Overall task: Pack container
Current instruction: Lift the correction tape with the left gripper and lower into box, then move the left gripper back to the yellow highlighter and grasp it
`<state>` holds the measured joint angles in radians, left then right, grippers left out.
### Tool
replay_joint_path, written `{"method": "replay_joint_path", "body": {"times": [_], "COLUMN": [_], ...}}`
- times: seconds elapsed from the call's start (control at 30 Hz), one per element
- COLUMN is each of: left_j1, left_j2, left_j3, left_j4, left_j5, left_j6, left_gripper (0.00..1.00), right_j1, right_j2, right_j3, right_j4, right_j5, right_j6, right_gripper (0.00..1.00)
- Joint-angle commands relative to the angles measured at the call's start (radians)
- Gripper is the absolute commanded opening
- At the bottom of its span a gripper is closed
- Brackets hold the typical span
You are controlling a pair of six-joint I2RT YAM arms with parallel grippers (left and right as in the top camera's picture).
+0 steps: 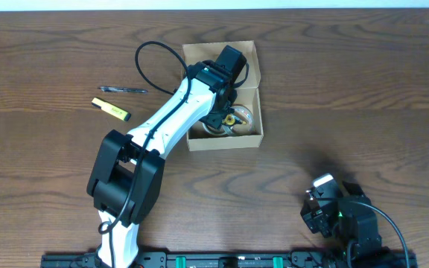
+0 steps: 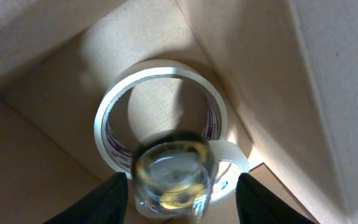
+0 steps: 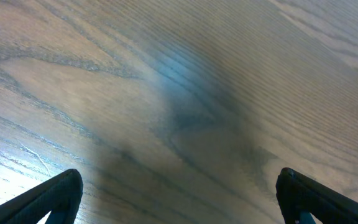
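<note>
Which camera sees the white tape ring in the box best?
The left wrist view: it looks straight down onto the white tape ring inside the container. Overhead, the left arm hides most of it. The right wrist view shows only table.

Overhead looks straight down from far back, taking in the whole tabletop (image 1: 363, 89). Left wrist cam sits close, aimed down into the container (image 1: 226, 142), the one patch it shares with overhead. Right wrist cam faces plain tabletop close up, near-right corner.
</note>
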<state>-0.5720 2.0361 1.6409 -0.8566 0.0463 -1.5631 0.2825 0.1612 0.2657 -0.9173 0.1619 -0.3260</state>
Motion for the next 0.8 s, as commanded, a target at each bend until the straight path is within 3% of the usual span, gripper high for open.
{"method": "replay_joint_path", "body": {"times": [0.0,0.3,0.37,0.43,0.6,0.77], "left_j1": [0.002,0.009,0.02,0.047,0.207,0.43], "left_j2": [0.006,-0.018,-0.067,-0.151,-0.326,-0.37], "left_j3": [0.024,0.05,0.077,0.101,0.105,0.105], "left_j4": [-0.006,0.008,0.003,-0.009,-0.205,-0.387], "left_j5": [-0.005,-0.016,-0.055,-0.137,-0.326,-0.314], "left_j6": [0.011,0.008,0.009,0.037,0.063,0.064], "left_gripper": [0.58,0.59,0.59,0.65,0.7,0.7], "right_j1": [-0.009,-0.009,-0.009,-0.009,-0.009,-0.009], "right_j2": [-0.006,-0.006,-0.006,-0.006,-0.006,-0.006], "right_j3": [-0.004,-0.004,-0.004,-0.004,-0.004,-0.004], "right_j4": [-0.004,-0.004,-0.003,-0.004,-0.004,-0.004], "right_j5": [0.006,0.006,0.006,0.006,0.006,0.006], "right_j6": [-0.011,-0.011,-0.011,-0.011,-0.011,-0.011], "right_gripper": [0.99,0.99,0.99,0.99,0.99,0.99]}}
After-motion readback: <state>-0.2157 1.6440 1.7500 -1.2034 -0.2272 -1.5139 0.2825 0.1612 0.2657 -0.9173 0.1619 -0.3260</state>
